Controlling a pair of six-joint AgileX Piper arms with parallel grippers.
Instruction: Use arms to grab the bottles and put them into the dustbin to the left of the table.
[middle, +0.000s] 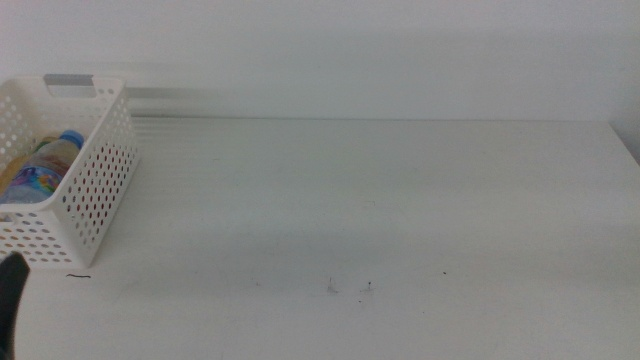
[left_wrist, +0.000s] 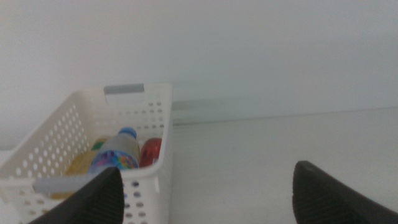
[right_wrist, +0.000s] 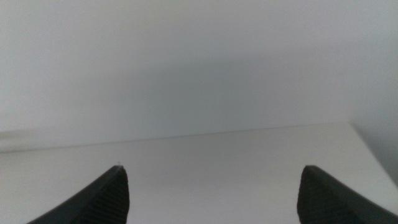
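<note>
All three bottles lie inside the dustbin (middle: 95, 175), the white perforated basket with a grey handle on its rim that stands at the left end of the tabletop (middle: 380, 220). In the left wrist view the dustbin (left_wrist: 149, 134) shows its contents more fully: the small clear water bottle (left_wrist: 118, 154) with a blue cap and a colourful label lies in the middle, the yellow-drink bottle (left_wrist: 84, 163) lies just beside it toward the dustbin's outer wall, and the red can (left_wrist: 151, 151) lies on its other side, against the wall that faces the open tabletop. From the middle view only the water bottle (middle: 45, 170) can be clearly made out through the top of the basket, with a bit of yellow at the picture's edge beside it.

The left gripper (left_wrist: 205, 193) hangs near the dustbin's front corner, over the tabletop; its jaws are spread wide apart and grasp nothing. In the middle view it shows only as a dark tip (middle: 10, 290) at the bottom left edge, just in front of the dustbin.

The right gripper (right_wrist: 211, 196) is out of the middle view. Its own wrist camera shows the jaws released, well apart, with nothing between them, above bare white tabletop facing the pale wall (right_wrist: 199, 62).

A few tiny dark specks (middle: 350, 288) mark the tabletop near its front middle.
</note>
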